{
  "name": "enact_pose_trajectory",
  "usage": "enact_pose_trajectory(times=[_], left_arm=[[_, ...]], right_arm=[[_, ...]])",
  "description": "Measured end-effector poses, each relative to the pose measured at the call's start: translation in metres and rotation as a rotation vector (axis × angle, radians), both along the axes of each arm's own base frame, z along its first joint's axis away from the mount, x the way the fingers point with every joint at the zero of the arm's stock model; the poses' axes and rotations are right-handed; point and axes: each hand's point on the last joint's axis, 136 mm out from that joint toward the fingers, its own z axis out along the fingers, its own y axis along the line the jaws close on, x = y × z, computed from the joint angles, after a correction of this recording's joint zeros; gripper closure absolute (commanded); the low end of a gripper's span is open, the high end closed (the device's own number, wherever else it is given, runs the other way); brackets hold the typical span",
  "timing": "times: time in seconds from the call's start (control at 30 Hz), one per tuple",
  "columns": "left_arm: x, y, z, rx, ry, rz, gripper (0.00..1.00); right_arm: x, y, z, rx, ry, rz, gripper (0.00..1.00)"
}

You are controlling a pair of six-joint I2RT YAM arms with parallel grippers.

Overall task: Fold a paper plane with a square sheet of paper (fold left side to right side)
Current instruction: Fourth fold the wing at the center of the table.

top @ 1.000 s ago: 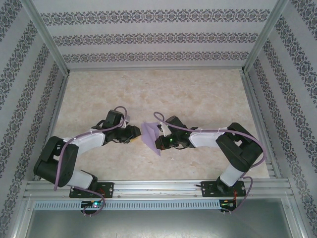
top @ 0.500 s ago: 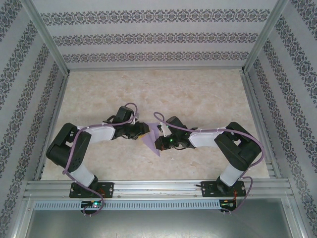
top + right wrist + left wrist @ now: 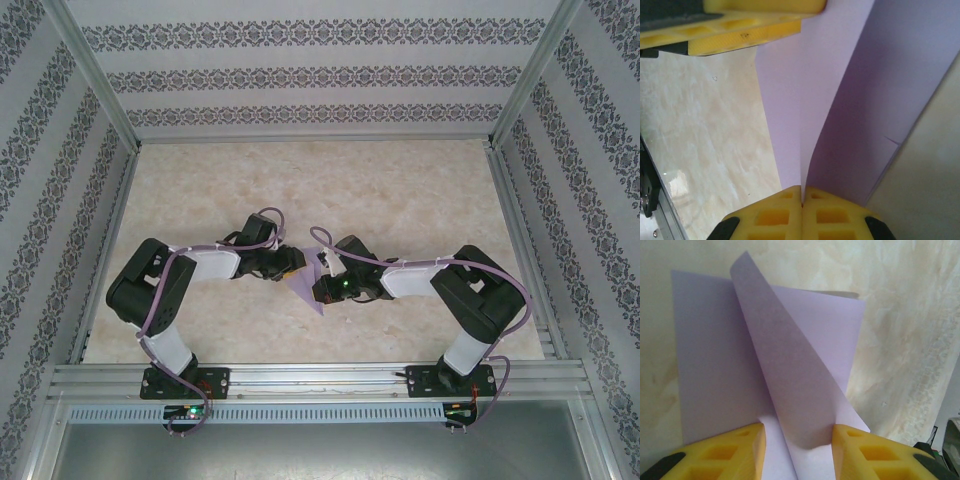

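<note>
My right fingers (image 3: 790, 212) are pressed flat together on the sheet of paper (image 3: 710, 370), pinching it where a raised fold runs up and away from them. My left fingers (image 3: 735, 452) stand partly apart, one on each side of a flap that lifts off the sheet and leans over it. I judge that they straddle the flap rather than squeeze it, since some lighter paper shows between the flap and one finger.

From above, the sheet lies on the tabletop (image 3: 910, 340) between my two wrists, near the front and about midway across. It shows there as a small pointed lilac shape, not a full square.

So the work is under way but, as I judge it, far from finished. Part of the sheet lies flat, while one flap is up in the air, curved and not pressed down, so this fold has no sharp crease yet. Nothing here looks like a slim dart with a centre crease.

What is left, as I see it:
- bring the flap over and lay it flat;
- press the crease;
- make the remaining folds that give the nose and wings.
</note>
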Motion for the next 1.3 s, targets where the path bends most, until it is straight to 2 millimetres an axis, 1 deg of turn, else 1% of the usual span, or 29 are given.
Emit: enact_pose_trajectory(times=[0.33,0.43,0.53,0.6,0.7,0.8,0.87,0.97,1.2,1.3], left_arm=[[0.003,-0.001,-0.001,0.008,0.002,0.003,0.61],[0.004,-0.001,-0.001,0.008,0.002,0.003,0.61],[0.004,-0.001,-0.001,0.008,0.002,0.003,0.61],[0.004,-0.001,-0.001,0.008,0.002,0.003,0.61],[0.004,-0.001,-0.001,0.008,0.001,0.003,0.61],[0.004,-0.001,-0.001,0.008,0.001,0.003,0.61],[0.004,-0.001,-0.001,0.008,0.001,0.003,0.61],[0.004,-0.001,-0.001,0.008,0.001,0.003,0.61],[0.004,-0.001,-0.001,0.008,0.002,0.003,0.61],[0.004,-0.001,-0.001,0.009,0.002,0.004,0.61]], right_arm=[[0.002,0.000,0.002,0.011,0.001,-0.006,0.90],[0.003,0.000,0.003,0.021,0.010,-0.007,0.86],[0.004,-0.001,0.006,0.037,0.021,-0.009,0.79],[0.007,-0.003,0.013,0.056,0.021,-0.021,0.73],[0.015,-0.009,0.029,0.097,0.009,-0.045,0.66],[0.025,-0.015,0.042,0.134,-0.005,-0.071,0.64],[0.030,-0.019,0.043,0.146,-0.002,-0.081,0.64],[0.031,-0.020,0.041,0.153,0.022,-0.088,0.64],[0.030,-0.012,0.021,0.157,0.104,-0.085,0.64],[0.031,-0.007,0.018,0.164,0.114,-0.083,0.65]])
